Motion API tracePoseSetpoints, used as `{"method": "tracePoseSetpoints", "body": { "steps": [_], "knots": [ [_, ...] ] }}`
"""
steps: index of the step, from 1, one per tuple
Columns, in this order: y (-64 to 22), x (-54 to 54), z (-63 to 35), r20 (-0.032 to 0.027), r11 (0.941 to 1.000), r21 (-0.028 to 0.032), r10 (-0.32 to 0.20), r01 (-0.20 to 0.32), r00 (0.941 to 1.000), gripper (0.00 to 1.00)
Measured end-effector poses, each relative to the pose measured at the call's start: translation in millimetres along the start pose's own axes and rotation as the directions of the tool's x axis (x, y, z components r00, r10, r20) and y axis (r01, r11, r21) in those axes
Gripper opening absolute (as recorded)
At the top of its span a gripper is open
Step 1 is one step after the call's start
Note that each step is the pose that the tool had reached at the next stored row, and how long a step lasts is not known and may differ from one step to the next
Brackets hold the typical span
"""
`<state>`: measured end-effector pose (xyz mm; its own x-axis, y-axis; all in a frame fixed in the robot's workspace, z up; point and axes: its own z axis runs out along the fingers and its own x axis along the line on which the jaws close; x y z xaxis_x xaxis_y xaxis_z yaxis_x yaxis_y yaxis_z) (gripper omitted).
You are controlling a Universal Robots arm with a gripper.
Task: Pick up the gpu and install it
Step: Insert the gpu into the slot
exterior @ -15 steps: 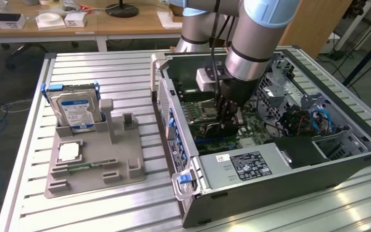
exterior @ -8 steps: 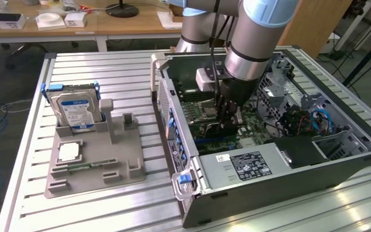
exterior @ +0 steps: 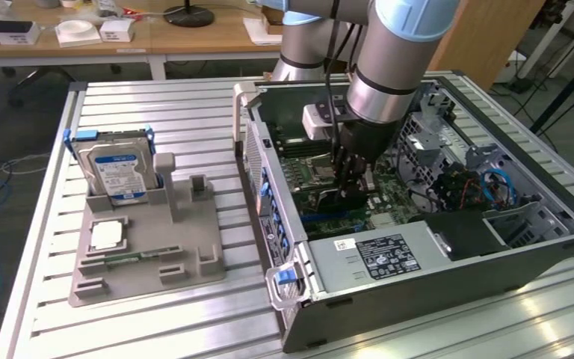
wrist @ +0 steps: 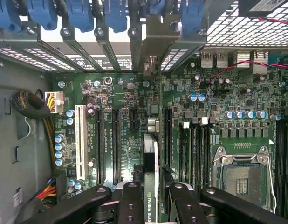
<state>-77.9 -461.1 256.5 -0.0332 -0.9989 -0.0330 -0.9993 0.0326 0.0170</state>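
Gripper (exterior: 350,196) stands inside the open computer case (exterior: 447,299), low over the motherboard (exterior: 302,153), in the exterior view. In the wrist view, its fingers (wrist: 130,205) clamp the gpu (wrist: 150,163) edge-on above the expansion slots (wrist: 115,144). Risk: a sideways offset would seat the card edge beside its slot, straining the connector.

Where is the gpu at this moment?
In the wrist view the gpu stands edge-on between the tool's fingers, over the motherboard's expansion slots; the tool sits inside the open computer case on the exterior view's right.
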Motion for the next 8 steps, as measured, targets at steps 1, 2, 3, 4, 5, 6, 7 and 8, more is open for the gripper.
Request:
{"method": "tracePoseSetpoints", "body": {
  "steps": [1, 2, 3, 4, 5, 6, 7, 8],
  "knots": [
    [0.1, 0.2, 0.0, 0.0001, 1.0, 0.0001, 0.0, 0.0, 1.0, 0.26],
    [0.2, 0.4, 0.1, 0.0002, 1.0, 0.0001, 0.0, 0.0, 1.0, 0.26],
    [0.2, 0.6, 0.1, 0.0002, 1.0, 0.0002, 0.0, 0.0, 1.0, 0.26],
    [0.2, 0.6, 0.0, 0.0001, 1.0, 0.0001, 0.0, 0.0, 1.0, 0.26],
    [0.2, 0.6, 0.0, 0.0001, 1.0, 0.0001, 0.0, 0.0, 1.0, 0.26],
    [0.2, 0.6, 0.0, 0.0001, 1.0, 0.0001, 0.0, 0.0, 1.0, 0.26],
    [0.2, 0.8, 0.0, -0.0001, 1.0, 0.0001, 0.0, 0.0, 1.0, 0.26],
    [0.2, 1.0, 0.0, -0.0003, 1.0, 0.0, 0.0, 0.0, 1.0, 0.26]
  ]
}}
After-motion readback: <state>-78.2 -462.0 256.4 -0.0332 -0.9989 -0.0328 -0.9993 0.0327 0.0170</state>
